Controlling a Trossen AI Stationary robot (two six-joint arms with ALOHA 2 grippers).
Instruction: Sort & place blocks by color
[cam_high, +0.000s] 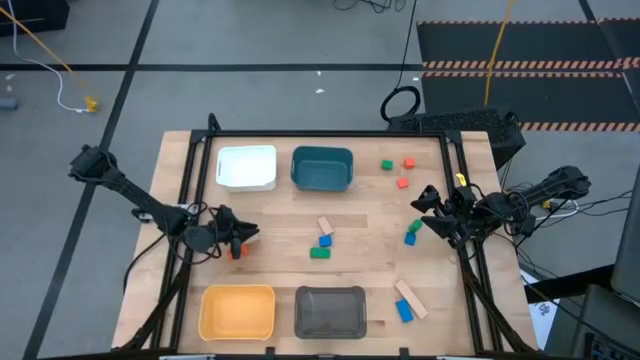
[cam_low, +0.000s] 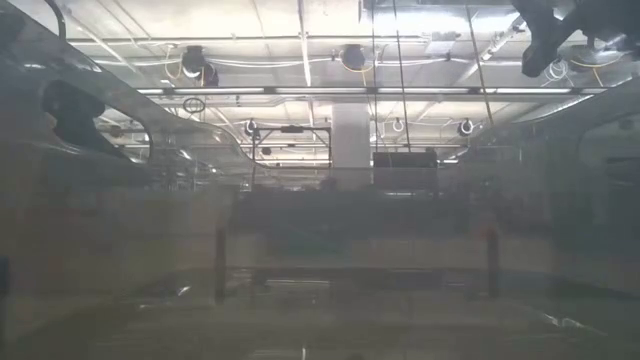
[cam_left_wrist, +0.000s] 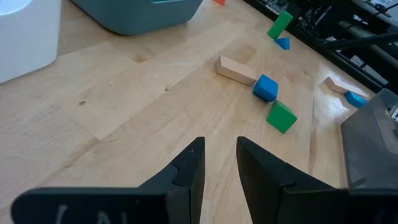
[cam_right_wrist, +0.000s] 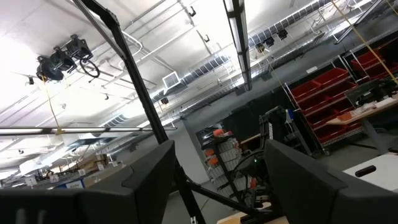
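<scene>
Blocks lie scattered on the wooden table. A tan bar (cam_high: 324, 226), a blue cube (cam_high: 325, 240) and a green block (cam_high: 319, 253) sit mid-table; they show in the left wrist view as tan bar (cam_left_wrist: 236, 70), blue cube (cam_left_wrist: 266, 87) and green block (cam_left_wrist: 282, 116). A green block (cam_high: 386, 165) and two red ones (cam_high: 408, 162) (cam_high: 403, 183) lie at the far right. My left gripper (cam_high: 243, 237) (cam_left_wrist: 220, 168) hovers left of the middle group, fingers slightly apart, nothing between them. A small red thing (cam_high: 237, 252) shows just beside it. My right gripper (cam_high: 424, 201) (cam_right_wrist: 217, 180) is open, raised and tipped toward the ceiling.
A white bin (cam_high: 247, 167) and a teal bin (cam_high: 322, 168) stand along the far edge, a yellow bin (cam_high: 237, 310) and a grey bin (cam_high: 331, 311) along the near edge. More blocks lie at the right: green (cam_high: 413, 228) on blue (cam_high: 410, 238), tan bar (cam_high: 411, 298), blue (cam_high: 403, 312).
</scene>
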